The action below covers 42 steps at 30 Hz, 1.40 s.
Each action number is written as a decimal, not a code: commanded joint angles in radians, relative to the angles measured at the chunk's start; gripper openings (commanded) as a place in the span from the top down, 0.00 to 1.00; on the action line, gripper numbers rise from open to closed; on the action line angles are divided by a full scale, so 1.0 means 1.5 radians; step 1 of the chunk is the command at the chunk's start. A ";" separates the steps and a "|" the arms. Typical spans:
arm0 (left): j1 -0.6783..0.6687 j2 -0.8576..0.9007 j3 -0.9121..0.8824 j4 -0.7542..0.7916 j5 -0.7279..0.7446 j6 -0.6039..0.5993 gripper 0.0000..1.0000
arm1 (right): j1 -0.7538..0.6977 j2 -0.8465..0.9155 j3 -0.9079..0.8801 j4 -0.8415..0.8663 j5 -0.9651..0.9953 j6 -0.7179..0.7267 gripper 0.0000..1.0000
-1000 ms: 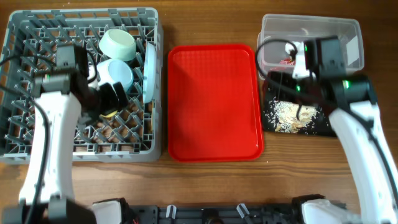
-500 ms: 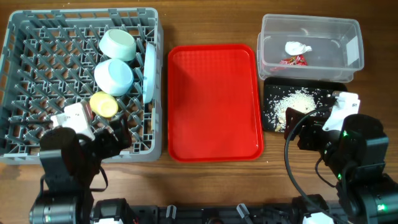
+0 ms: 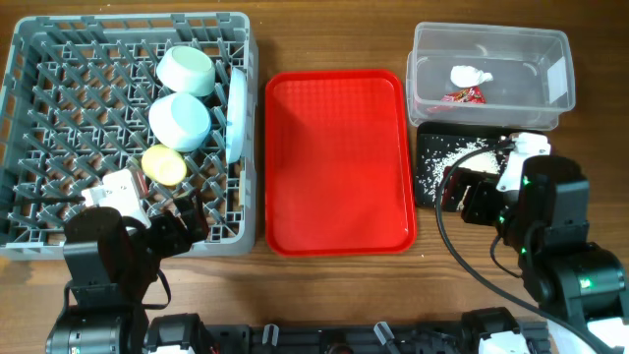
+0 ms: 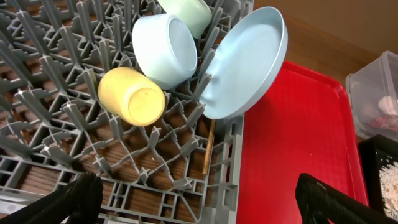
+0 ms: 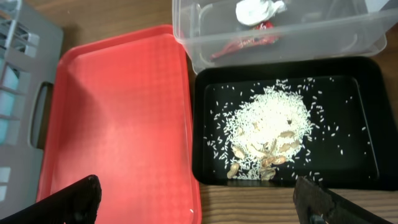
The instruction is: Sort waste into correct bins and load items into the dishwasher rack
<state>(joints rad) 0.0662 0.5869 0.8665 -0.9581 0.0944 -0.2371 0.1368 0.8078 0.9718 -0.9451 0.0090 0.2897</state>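
- Overhead — the grey dishwasher rack (image 3: 128, 20) fills the upper left. In its right part sit the upper mint bowl (image 3: 187, 71), the lower mint bowl (image 3: 180, 120) and a yellow cup (image 3: 164, 165). A round plate (image 3: 237, 108) stands on edge by the rack's right wall. The red serving tray (image 3: 339, 162) in the middle has nothing on it. At upper right, the clear tub (image 3: 491, 29) holds a crumpled tissue (image 3: 469, 75) and a red foil wrapper (image 3: 462, 95). Just below it, the black tray (image 3: 428, 138) carries the rice crumbs (image 3: 447, 162).
- Left wrist — the left gripper (image 4: 199, 186) is spread wide and holds nothing, above the rack's corner nearest the red tray. A wooden chopstick (image 4: 208, 149) lies low between the pegs under the plate. The plate looks stiff, smooth and probably slippery and breakable, so its rim is the place to pinch. The cup and bowls look light and would best be taken by the lip.
- Right wrist — the right gripper (image 5: 199, 199) is also wide and empty, above the seam between the red and black trays. The crumbs are loose and would not pinch up. The tissue looks soft, the wrapper thin and crinkly. Its print is too small to read, and no other writing shows.
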 commanded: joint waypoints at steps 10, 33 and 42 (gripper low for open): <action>-0.004 -0.002 -0.008 0.000 0.001 0.013 0.00 | 0.000 -0.285 -0.184 0.251 -0.062 -0.175 0.00; -0.004 -0.002 -0.008 0.000 0.001 0.013 0.00 | -0.070 -0.536 -0.643 0.791 -0.021 -0.175 0.00; -0.004 -0.002 -0.008 -0.001 0.001 0.013 0.00 | -0.070 -0.536 -0.644 0.631 -0.031 -0.174 0.00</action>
<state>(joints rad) 0.0662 0.5880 0.8631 -0.9607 0.0944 -0.2371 0.0372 0.0154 0.0063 -0.0010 -0.0437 0.0391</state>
